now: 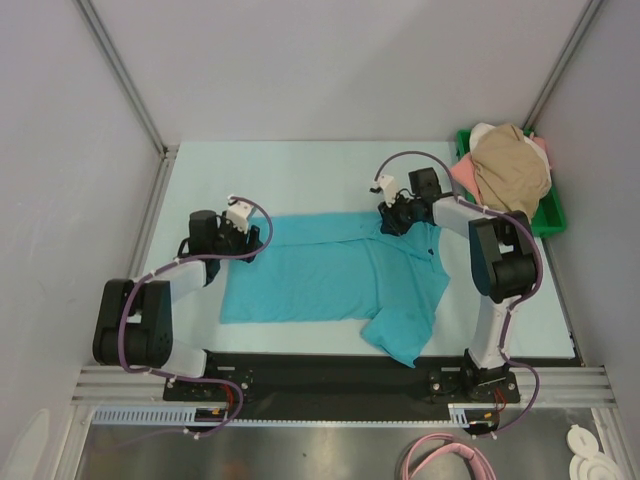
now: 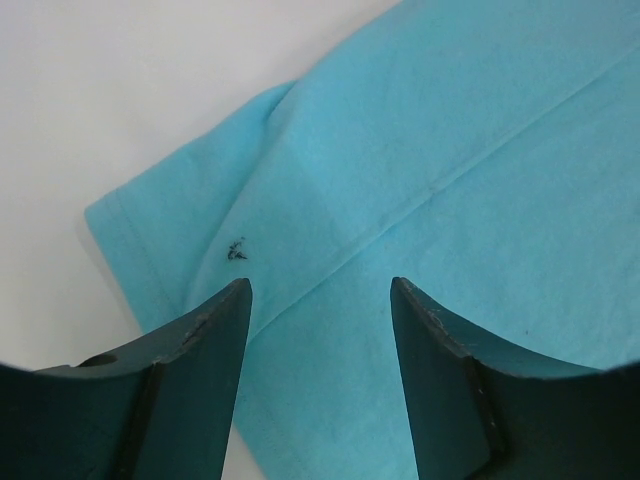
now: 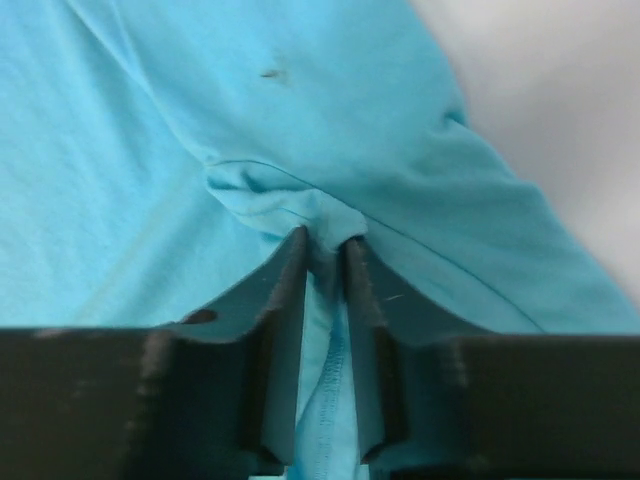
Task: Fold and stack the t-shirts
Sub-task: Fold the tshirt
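Top external view: the teal short-sleeved cloth t-shirt lies spread on the pale worktop between both arms. The left fingers stand wide apart over its left end, gripping nothing. The right fingers are narrow, pinching a bunched fold of the teal cloth. A green plastic tray at far right holds heaped tan, pink and white cloth shirts.
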{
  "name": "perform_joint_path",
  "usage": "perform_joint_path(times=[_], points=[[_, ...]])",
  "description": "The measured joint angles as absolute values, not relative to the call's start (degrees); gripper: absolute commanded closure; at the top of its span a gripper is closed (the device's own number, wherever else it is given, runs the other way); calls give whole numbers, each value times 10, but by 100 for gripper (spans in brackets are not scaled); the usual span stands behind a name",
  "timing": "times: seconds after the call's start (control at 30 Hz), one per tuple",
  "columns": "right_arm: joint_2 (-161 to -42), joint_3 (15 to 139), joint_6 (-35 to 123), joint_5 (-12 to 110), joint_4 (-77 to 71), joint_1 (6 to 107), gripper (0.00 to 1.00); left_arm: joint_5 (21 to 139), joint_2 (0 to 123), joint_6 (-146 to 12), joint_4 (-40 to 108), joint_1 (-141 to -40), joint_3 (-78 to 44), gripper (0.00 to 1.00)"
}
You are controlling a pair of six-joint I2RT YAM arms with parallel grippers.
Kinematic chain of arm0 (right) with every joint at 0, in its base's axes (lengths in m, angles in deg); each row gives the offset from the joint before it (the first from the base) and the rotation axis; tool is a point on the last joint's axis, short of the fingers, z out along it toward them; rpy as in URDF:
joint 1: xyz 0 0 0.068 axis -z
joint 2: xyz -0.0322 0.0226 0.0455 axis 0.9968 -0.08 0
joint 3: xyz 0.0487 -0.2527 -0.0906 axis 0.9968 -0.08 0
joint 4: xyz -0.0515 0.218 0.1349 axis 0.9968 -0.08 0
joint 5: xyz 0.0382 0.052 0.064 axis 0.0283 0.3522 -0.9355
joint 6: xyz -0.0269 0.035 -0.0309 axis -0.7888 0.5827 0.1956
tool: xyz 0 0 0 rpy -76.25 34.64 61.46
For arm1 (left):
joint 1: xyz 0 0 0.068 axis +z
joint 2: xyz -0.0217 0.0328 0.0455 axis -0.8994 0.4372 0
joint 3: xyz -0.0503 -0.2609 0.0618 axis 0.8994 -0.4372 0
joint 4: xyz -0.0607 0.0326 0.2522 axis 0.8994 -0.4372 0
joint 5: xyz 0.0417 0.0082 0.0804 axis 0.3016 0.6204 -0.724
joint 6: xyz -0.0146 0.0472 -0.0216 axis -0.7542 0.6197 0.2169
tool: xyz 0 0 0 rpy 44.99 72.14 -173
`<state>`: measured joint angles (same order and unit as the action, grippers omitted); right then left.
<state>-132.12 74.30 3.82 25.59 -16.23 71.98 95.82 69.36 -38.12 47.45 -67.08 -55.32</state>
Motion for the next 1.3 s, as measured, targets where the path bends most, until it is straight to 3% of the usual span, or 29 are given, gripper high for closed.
perform_joint_path(times=[0.13,0.47,0.57,0.63,0.73,0.87,1.03,1.3], points=[[-1321,743,38,254,-168,715,92,960,694,-382,475,-671,-553,37],[-1253,692,30,262,-183,710,94,964,694,-384,475,-671,-553,37],[-1212,669,26,266,-195,690,91,965,694,-384,475,-671,-553,36],[-1189,656,27,271,-205,663,75,966,695,-384,475,-671,-553,36],[-1172,646,31,269,-222,623,64,970,698,-384,475,-671,-551,36],[-1172,645,41,265,-235,612,62,975,698,-384,475,-671,-550,35],[-1172,651,43,266,-235,682,62,975,706,-380,456,-671,-534,34],[-1200,700,46,288,-197,788,63,960,810,-381,353,-671,-360,38]])
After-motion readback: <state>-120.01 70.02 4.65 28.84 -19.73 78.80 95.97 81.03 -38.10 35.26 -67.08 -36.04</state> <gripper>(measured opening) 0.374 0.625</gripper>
